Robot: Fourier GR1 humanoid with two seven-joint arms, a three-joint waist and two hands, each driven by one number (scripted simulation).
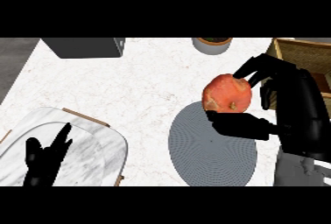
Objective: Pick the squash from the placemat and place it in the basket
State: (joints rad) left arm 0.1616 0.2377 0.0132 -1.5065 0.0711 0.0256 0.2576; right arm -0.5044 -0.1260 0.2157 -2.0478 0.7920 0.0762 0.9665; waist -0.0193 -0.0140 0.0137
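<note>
Here squash (227,93) stands upright in right robot hand (284,109).

White marble counter (135,83) with grey placemat (210,153), marble tray (97,148), basket (304,52), pot (212,44)

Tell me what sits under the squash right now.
The squash, held in the right hand, hangs over the far edge of the grey placemat and white counter. The thumb covers its underside, so contact cannot be judged.

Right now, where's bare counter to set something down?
Widest patch: white counter between grey box, marble tray and grey placemat. Crowded right side: right robot hand holding squash beside basket.
</note>
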